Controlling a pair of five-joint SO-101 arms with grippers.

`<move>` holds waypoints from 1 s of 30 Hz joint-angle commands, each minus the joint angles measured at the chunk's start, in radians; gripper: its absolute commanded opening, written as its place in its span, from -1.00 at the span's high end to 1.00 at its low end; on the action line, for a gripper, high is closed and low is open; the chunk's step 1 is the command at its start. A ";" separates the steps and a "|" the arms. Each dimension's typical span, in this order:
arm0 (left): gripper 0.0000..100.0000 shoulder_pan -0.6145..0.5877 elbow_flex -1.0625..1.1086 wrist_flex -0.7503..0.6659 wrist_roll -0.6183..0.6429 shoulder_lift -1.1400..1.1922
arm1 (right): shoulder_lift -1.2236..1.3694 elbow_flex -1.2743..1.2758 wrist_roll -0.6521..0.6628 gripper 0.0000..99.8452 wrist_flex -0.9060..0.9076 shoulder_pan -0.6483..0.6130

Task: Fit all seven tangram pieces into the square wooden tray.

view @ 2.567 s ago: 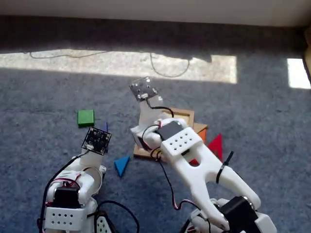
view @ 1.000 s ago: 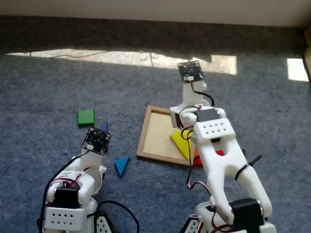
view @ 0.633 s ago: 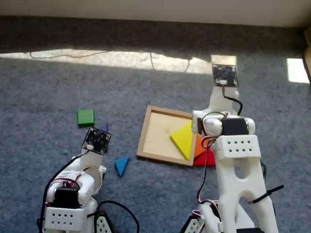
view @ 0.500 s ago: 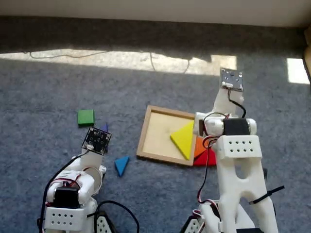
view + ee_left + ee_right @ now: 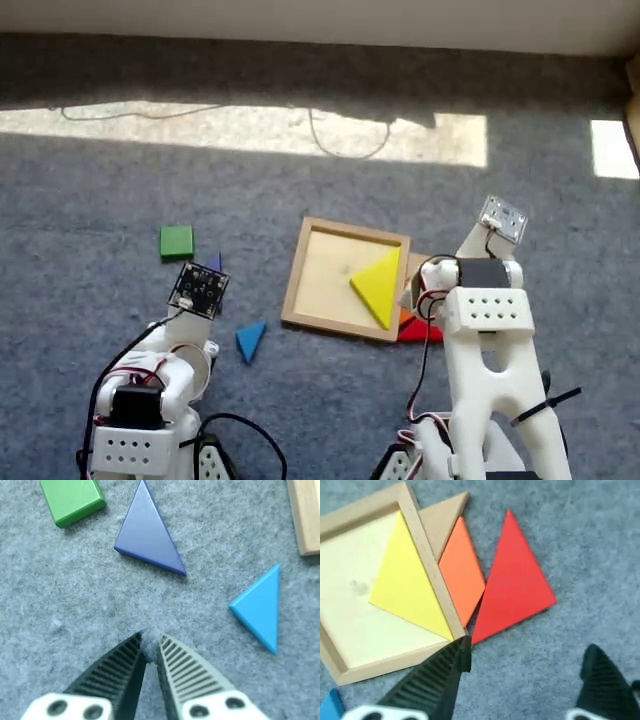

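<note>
Grey carpet (image 5: 110, 200): right gripper (image 5: 527, 662), fingers (image 5: 442, 675) wide, risks snagging the tray (image 5: 294, 272) beside the red triangle (image 5: 512, 585) at its four o'clock; left gripper (image 5: 151, 641), fingers narrow.

Pale wood tray (image 5: 429, 560), yellow triangle (image 5: 407, 586), orange piece (image 5: 460, 572), red triangle (image 5: 512, 587).

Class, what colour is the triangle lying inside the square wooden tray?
The triangle is yellow; the right wrist view shows it best.
</note>
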 commanded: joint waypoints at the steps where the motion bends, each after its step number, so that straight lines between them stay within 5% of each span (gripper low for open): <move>1: 0.99 -0.012 0.021 0.003 0.002 -0.012 | -0.036 -0.001 -0.020 0.23 -0.054 0.012; 30: 0.99 -0.012 0.021 0.003 0.002 -0.012 | 0.533 -0.021 -0.097 0.30 -0.453 0.134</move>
